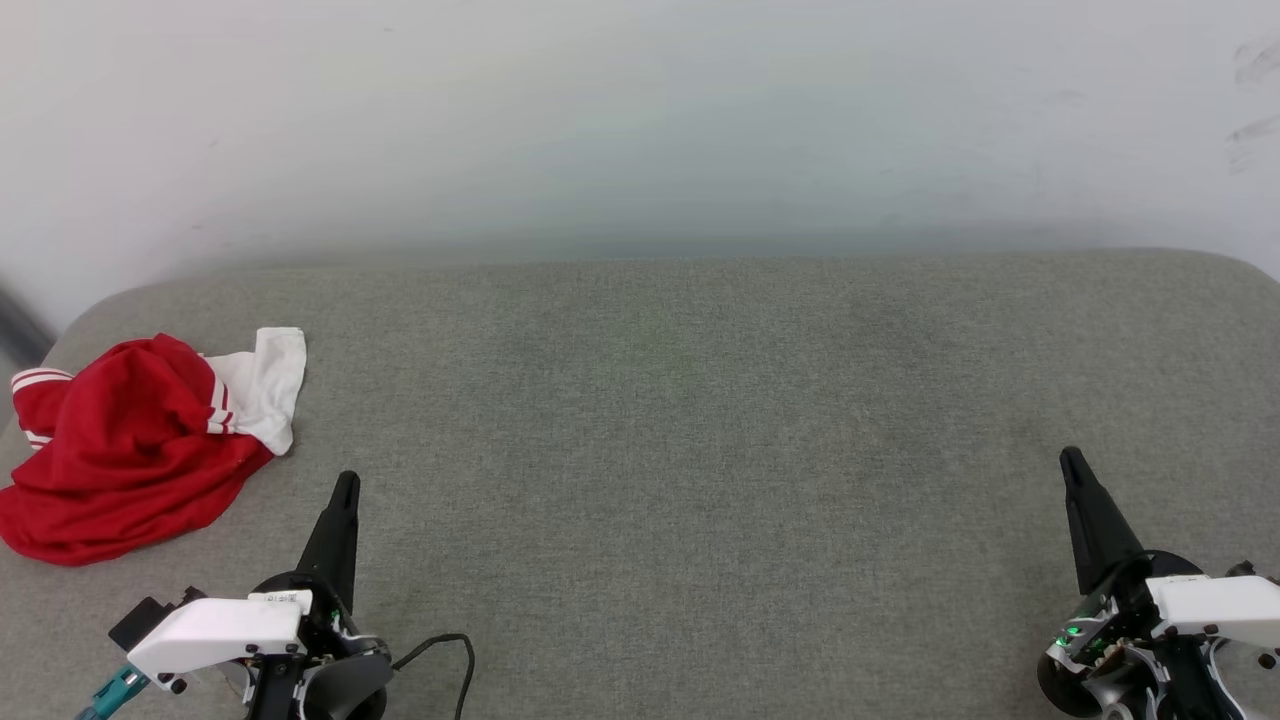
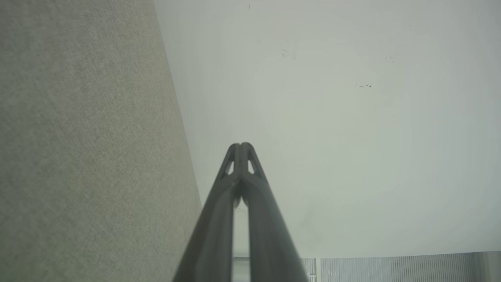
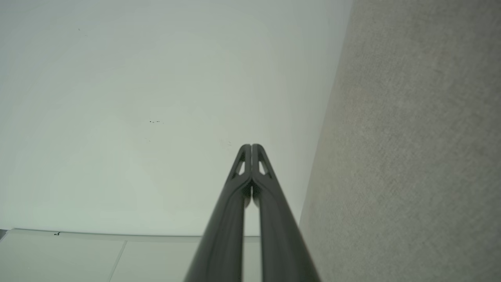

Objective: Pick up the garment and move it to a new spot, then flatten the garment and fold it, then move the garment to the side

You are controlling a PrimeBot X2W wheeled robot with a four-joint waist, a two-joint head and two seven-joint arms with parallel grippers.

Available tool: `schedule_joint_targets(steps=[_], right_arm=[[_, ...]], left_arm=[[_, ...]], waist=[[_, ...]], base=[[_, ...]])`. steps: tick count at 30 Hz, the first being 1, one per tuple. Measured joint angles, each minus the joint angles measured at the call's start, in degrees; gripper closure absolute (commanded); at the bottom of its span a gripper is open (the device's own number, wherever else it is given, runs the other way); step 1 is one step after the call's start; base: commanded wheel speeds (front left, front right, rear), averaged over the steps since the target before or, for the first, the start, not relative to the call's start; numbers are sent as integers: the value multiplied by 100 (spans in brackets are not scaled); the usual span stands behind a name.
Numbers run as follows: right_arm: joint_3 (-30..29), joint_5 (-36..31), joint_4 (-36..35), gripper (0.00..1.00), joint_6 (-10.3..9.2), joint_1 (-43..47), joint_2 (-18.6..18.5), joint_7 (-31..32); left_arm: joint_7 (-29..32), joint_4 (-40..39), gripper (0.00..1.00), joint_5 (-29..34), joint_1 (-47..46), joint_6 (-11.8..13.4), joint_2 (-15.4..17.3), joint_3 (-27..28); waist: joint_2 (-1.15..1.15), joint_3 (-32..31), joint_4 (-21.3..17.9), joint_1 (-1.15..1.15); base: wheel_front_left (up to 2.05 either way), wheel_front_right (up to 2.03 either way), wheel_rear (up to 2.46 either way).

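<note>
Grey fabric-covered bench is standing against a pale wall, carrying the garment at the far left of the head view.
The garment is lying crumpled, its red body bunching toward the lower left and a white sleeve panel with red-and-white striped trim spreading toward the upper right. The left tool is pointing up-frame at the lower left, near the garment's right edge but not touching it; its fingers are pressing together, gripping nothing. The right tool is sitting at the lower right, well apart from the garment, its fingers likewise meeting tip to tip on nothing.
</note>
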Motion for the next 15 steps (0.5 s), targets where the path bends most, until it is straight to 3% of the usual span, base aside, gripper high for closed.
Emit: schedule_joint_targets(steps=[15], right_arm=[[0, 0, 0, 100, 0, 0, 0, 0]], left_arm=[[0, 0, 100, 0, 0, 0, 0, 0]], waist=[[0, 0, 0, 0]], base=[[0, 0, 0]])
